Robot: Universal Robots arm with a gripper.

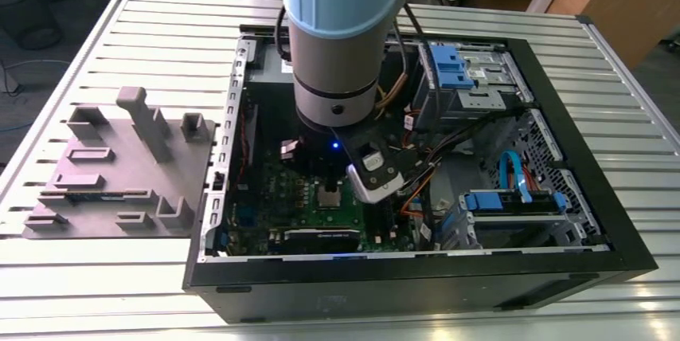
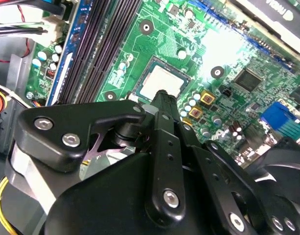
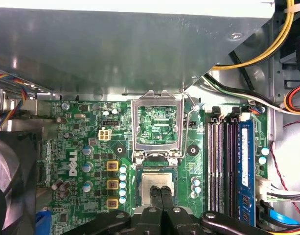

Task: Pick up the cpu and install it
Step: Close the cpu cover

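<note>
The hand (image 3: 161, 190) has its two black fingers (image 3: 156, 196) pressed together side by side with nothing held between them. Their tips point down at the cpu (image 3: 150, 182). In both wrist views the tips stand over the near edge of the chip's pale metal top. I cannot tell whether they touch it or hang just above it.

The cpu lies in its socket (image 3: 138, 188) on the green board (image 3: 81, 127), and looks flat and square to the socket frame. The load plate (image 3: 137, 127) stands swung up and open just beyond it, and the wire lever (image 3: 191, 117) is raised beside it, so the chip is not clamped.

I judge the cpu to be light, thin and quite stiff, with a smooth metal lid that gives little friction. Its underside and the socket contacts below are likely the delicate parts, so sliding or tilting it would be risky. The sound place to take hold is two opposite edges, but it sits low in the frame and there is little room for that.

The long memory slots (image 3: 220, 156) run beside the socket. In the exterior view the board sits inside the open computer case (image 1: 425, 265), which lies on the slatted worktop (image 1: 107, 277).
</note>
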